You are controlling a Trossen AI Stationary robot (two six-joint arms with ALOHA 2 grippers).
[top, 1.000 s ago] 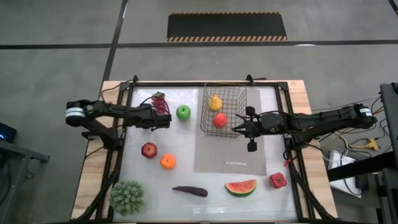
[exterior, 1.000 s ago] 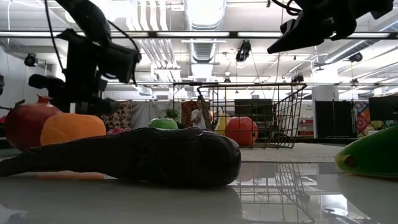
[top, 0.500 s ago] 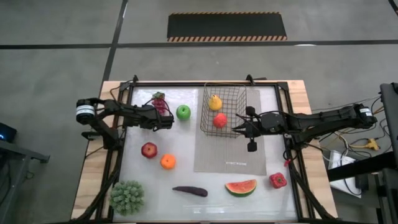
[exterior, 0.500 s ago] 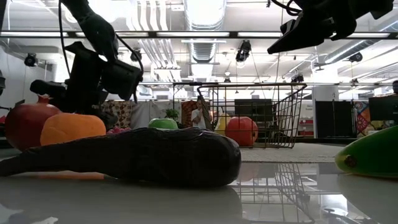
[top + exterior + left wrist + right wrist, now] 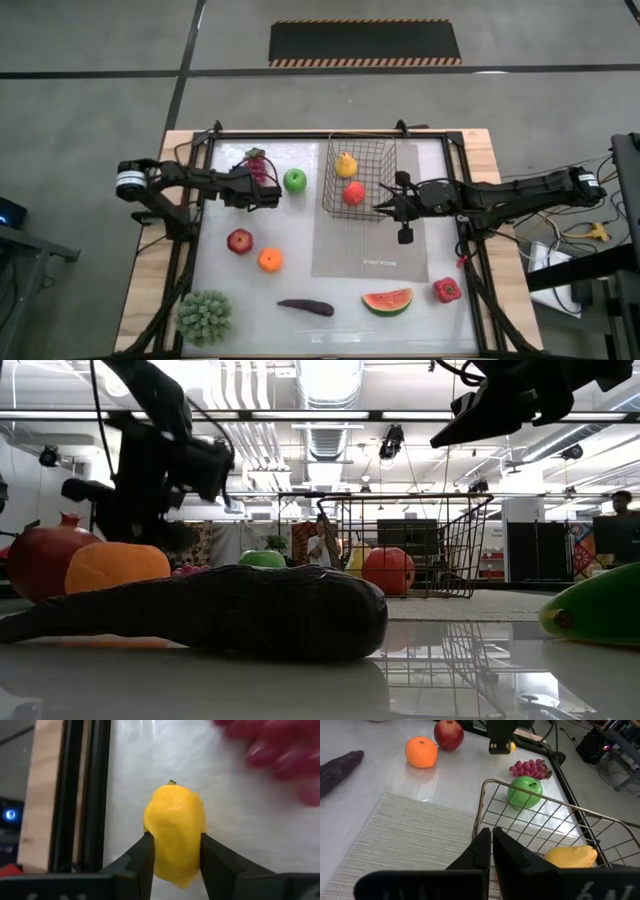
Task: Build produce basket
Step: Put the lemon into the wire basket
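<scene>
We see the left gripper [image 5: 268,197] at upper left of the high view, just below the purple grapes [image 5: 257,163] and left of the green apple [image 5: 294,180]. In the left wrist view its fingers [image 5: 142,857] pinch a yellow lemon [image 5: 175,835] from both sides, so it's clamped on that lemon over the white table [image 5: 340,315].

The right gripper [image 5: 384,206] sits mid-frame at the lower right corner of the black wire basket [image 5: 385,150], fingers pressed together w/ nothing between them, per the right wrist view [image 5: 490,851].

Inside the basket: yellow pear [image 5: 346,164] and a red apple [image 5: 353,193]. The basket stands on the grey mat [image 5: 370,255].

Still loose on the table: pomegranate-like red fruit [image 5: 239,241] and orange [image 5: 270,260] at centre left, eggplant [image 5: 306,307] lower centre, watermelon slice [image 5: 387,300] next to it on the right, red pepper [image 5: 447,290] lower right, spiky green ball [image 5: 205,317] at lower left.
</scene>
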